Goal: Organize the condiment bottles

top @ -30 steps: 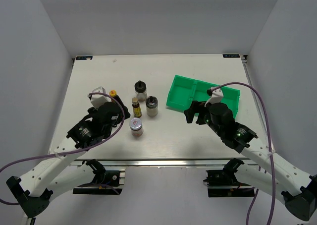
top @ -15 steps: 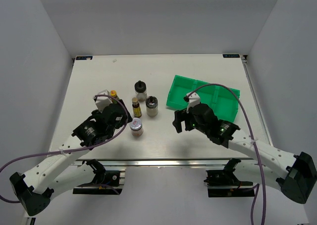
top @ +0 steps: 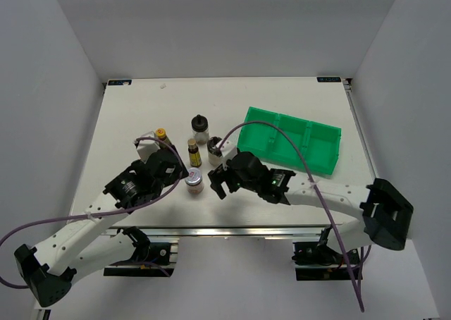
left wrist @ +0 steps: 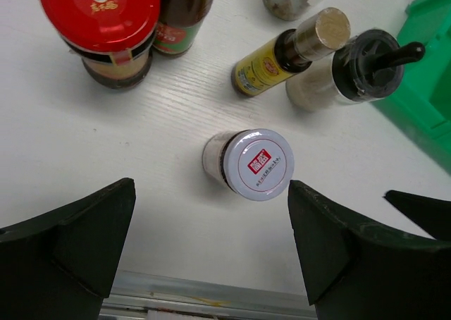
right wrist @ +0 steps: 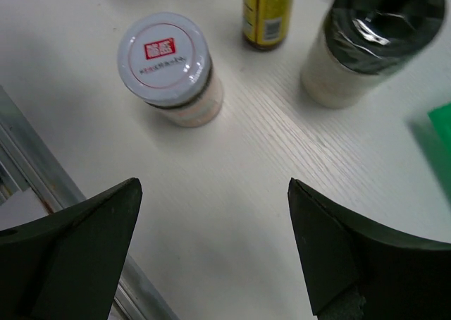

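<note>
The right arm [top: 282, 185] has swung off the green bin [top: 320, 140] and reached far across to its left. Its jaws now hang low just beside the white-lidded jar [top: 194, 180], the nearest of the bottles. The left arm [top: 134, 186] has edged forward too, so its jaws face that same jar from the other side.

Both pairs of jaws are spread wide and hold nothing. Each wrist view shows the jar upright on the counter [top: 127, 108] just ahead of the open tips, untouched. Close behind it stand the yellow-labelled bottle [top: 193, 152] and a black-capped shaker [top: 215, 151], with a second black-capped jar [top: 200, 128] further back. A red-lidded jar [left wrist: 102, 24] shows in the left wrist view. No bottle sits in the bin, which lies well apart to the right.

The right arm lies stretched long and low along the front edge. The left is bent, its wrist tipped downward. To my eye sorting has barely begun, and two arms on one jar looks crowded; one should probably give way.
</note>
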Controlling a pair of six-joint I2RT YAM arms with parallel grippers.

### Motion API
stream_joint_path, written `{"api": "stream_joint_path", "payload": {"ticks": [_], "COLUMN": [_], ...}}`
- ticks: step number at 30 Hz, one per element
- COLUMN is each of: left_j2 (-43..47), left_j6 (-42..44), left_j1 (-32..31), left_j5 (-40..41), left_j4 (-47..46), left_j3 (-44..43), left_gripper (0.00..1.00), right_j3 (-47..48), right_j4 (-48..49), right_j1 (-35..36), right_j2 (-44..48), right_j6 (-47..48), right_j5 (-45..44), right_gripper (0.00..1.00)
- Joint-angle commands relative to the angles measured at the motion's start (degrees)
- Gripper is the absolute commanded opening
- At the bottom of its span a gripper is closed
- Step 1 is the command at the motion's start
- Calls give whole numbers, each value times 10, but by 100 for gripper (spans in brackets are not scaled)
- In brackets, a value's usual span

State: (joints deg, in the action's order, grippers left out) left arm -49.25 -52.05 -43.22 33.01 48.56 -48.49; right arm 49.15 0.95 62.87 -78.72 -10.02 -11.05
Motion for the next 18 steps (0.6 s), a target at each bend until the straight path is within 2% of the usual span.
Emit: {"api": "stream_joint_path", "payload": {"ticks": [1,3,9,12,18], "left_j2": [23,35,53,56,57], "left_j6": [-46,-58,-67,-67,-70], "left_j1": [2,2,2,2,2], "left_j5": [33,40,55,56,62], "left_j4": [43,55,68,69,76], "left_j3": [-14,-15,-13,-13,-13], "left_gripper": [98,98,98,98,98], "right_j3": [51,67,159,204,246], "right_j4": [82,107,106,81,49], "right_j1": [15,19,29,31,32], "right_j2": [-54,-84,-191,-248,-294], "right_j6": [11,8,2,-15,-52], "right_j5": [23,24,34,6,-35], "right_gripper": [89,89,89,89,88]}}
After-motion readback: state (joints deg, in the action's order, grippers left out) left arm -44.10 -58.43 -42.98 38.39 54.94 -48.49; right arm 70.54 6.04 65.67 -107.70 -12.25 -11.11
